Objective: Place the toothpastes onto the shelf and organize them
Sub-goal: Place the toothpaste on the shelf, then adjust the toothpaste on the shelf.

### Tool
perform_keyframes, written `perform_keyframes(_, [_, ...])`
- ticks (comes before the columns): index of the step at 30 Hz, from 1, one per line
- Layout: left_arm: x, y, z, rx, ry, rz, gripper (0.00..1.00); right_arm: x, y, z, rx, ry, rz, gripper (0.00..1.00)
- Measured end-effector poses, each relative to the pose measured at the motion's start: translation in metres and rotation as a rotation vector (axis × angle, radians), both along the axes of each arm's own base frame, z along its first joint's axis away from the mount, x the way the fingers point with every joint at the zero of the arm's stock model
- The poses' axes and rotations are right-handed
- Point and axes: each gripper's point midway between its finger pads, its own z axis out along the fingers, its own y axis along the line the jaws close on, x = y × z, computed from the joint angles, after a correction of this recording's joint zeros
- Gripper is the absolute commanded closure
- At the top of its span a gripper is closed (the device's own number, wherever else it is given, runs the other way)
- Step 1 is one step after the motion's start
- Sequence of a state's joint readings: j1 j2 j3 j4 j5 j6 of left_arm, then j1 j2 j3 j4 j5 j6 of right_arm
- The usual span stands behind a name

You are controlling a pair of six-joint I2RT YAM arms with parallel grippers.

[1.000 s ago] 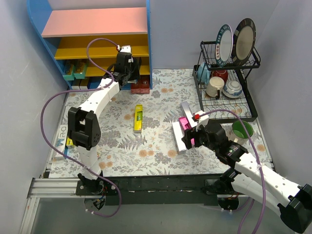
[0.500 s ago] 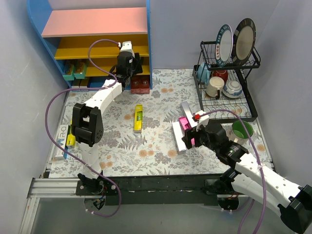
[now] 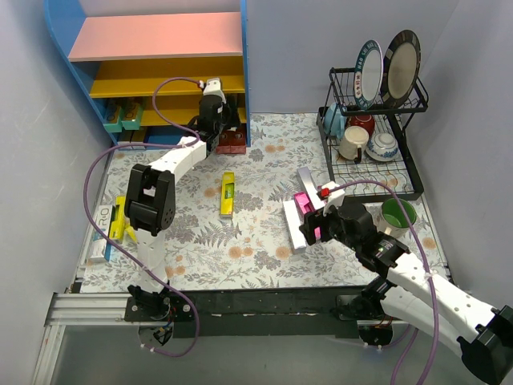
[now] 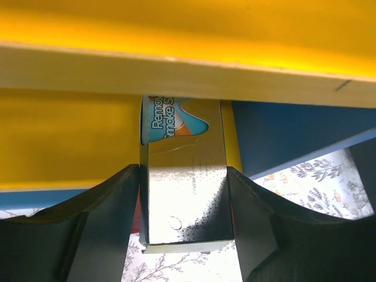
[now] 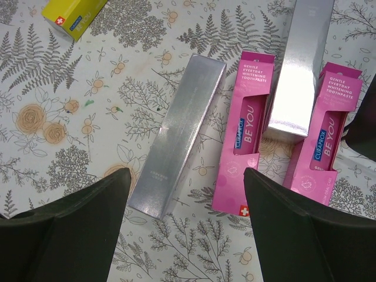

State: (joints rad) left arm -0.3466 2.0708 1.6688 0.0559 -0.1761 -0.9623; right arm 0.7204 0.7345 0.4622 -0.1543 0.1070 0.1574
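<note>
- Top view: my left gripper (image 3: 218, 120) is reached into the shelf (image 3: 152, 36) in the upper left of the frame, at the right end of the lower yellow boards.
- The dark red boxes (image 3: 232, 143) stand at the shelf's foot just below it, and the teal boxes (image 3: 120, 116) sit at the left end of the shelf.
- One yellow box (image 3: 228, 194) lies alone at mid-table. A second yellow one (image 3: 119, 220) lies at the left edge, beside the left arm.
- My right gripper (image 3: 311, 224) hangs right of centre over a cluster of silver and pink boxes. The dish rack (image 3: 377, 136) is at upper right, with a green cup (image 3: 398, 213) below it.
- Left wrist view: a silver toothpaste box (image 4: 185, 200) fills the gap between my fingers (image 4: 100, 235), its far end tucked under the edge of a yellow board (image 4: 176, 64).
- Both fingers lie right against the box's sides. I cannot tell whether they clamp it or only flank it.
- Right wrist view: the right fingers (image 5: 64, 235) stand wide apart with nothing between them.
- Below them on the flowered cloth lie a long silver box (image 5: 179, 135) at centre and a pink box (image 5: 244, 153) just to its right.
- A second silver box (image 5: 299, 70) lies at upper right, and a second pink box (image 5: 323, 129) at far right.
- That second silver box overlaps the edges of both pink ones.
</note>
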Motion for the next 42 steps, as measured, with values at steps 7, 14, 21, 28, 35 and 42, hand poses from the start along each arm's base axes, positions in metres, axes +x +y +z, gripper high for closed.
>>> perform_keyframes(7, [0.003, -0.003, 0.001, -0.031, -0.042, 0.012, 0.3, 0.0, 0.0, 0.001, 0.001, -0.004, -0.003, 0.14])
perform_keyframes(14, [-0.007, 0.001, -0.003, -0.076, -0.044, 0.031, 0.21, 0.0, -0.001, 0.002, 0.005, -0.008, -0.002, 0.14])
perform_keyframes(21, [-0.023, 0.01, 0.023, -0.196, -0.07, 0.053, 0.23, 0.0, -0.001, 0.009, 0.022, -0.025, -0.003, 0.14])
perform_keyframes(28, [-0.018, 0.021, 0.036, -0.303, -0.088, 0.077, 0.34, 0.0, -0.001, 0.009, 0.021, -0.025, -0.003, 0.14])
perform_keyframes(35, [-0.013, 0.017, 0.02, -0.348, -0.051, 0.085, 0.45, 0.0, -0.001, 0.01, 0.026, -0.031, -0.003, 0.14])
perform_keyframes(42, [-0.004, 0.007, 0.007, -0.379, -0.023, 0.065, 0.53, 0.0, -0.001, 0.01, 0.026, -0.031, -0.004, 0.14])
